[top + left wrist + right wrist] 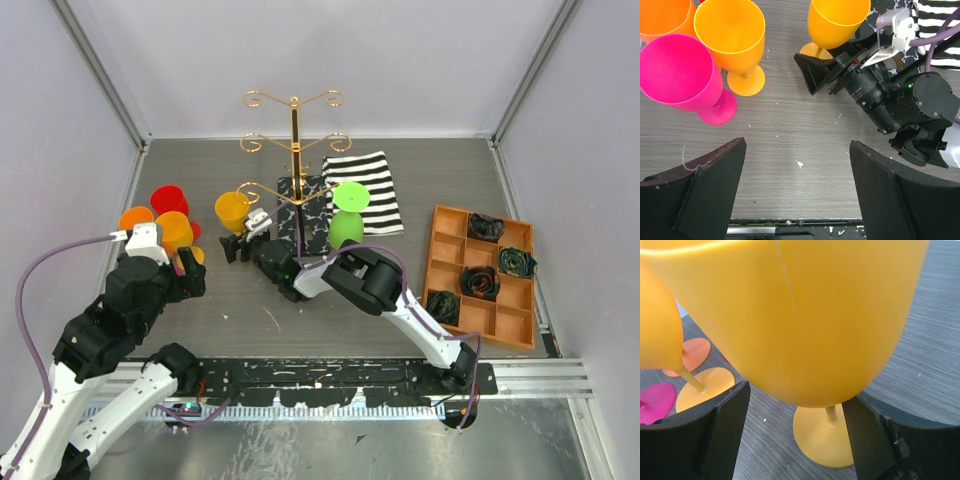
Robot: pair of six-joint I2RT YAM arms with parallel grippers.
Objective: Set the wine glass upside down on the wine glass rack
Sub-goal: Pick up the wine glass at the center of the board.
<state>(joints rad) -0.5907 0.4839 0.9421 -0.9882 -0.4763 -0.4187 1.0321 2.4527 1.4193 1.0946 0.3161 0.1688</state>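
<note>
Being held apart are the left gripper (797,150) jaws, empty, and the right gripper (795,402) jaws, around one yellow glass (790,315) of six.

The grey wood-grain worktop (225,300) carries a huddle of plastic stemmed glasses by its left edge: a red glass (169,199), an orange glass (136,218), an amber glass (175,230) and a pink glass (680,75), all upright. Nearer the middle, a yellow wine glass (232,211) stands upright on its foot. Toward the far edge sits the black marbled base of the wine glass rack (316,190), with a black-and-white striped cloth (375,180) lying flat just to its right. An orange compartmented tray (436,255) rests by the right edge.
</note>
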